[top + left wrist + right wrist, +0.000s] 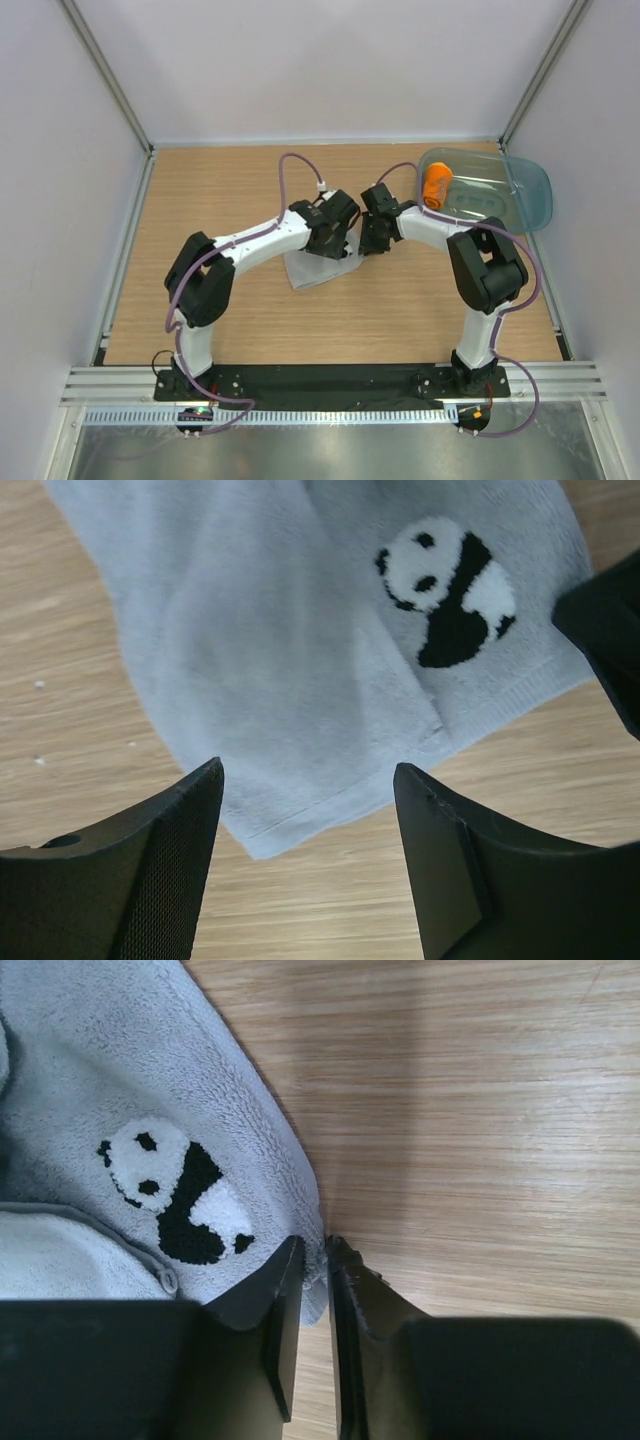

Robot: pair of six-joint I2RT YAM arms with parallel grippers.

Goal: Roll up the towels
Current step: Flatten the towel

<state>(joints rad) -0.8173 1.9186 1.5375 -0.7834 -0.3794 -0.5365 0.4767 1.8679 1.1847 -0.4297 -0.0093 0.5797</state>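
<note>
so the light grey fluffy towel with a panda patch (315, 272) is lying mid-frame in the top view on the wooden table (220, 190), one side folded over. left gripper (307, 770) hangs over its corner, jaws spread, nothing in them. right gripper (314, 1245) is pinched onto the towel's edge next to the panda. rolled orange towel (436, 185) sits in the translucent blue-green plastic tub (535, 195), upper right
</note>
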